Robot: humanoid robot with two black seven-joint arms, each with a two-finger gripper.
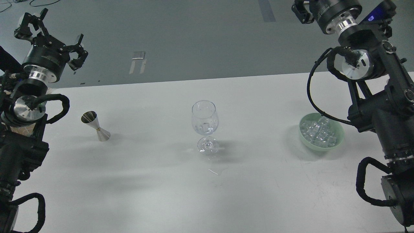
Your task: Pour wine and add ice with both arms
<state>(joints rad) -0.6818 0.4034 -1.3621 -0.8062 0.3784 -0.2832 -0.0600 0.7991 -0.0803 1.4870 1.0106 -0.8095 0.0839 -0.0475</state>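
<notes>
A clear stemmed wine glass [205, 129] stands mid-table with an ice cube [203, 125] and a little clear liquid in its bowl. A pale green bowl [336, 144] at the right holds several clear ice cubes [318, 133]. My left gripper [48, 27] is raised at the far left, above and behind the table edge, fingers spread open and empty. My right arm [372, 97] is raised at the right. Its gripper is cut off by the top edge, with only part of one black finger [299, 11] showing.
A steel double-cone jigger [96, 125] stands on the white table [161, 181] at the left. A small wet streak [213, 171] lies in front of the glass. A dark sleeve [6, 63] shows at the far left edge. Grey floor lies beyond the table.
</notes>
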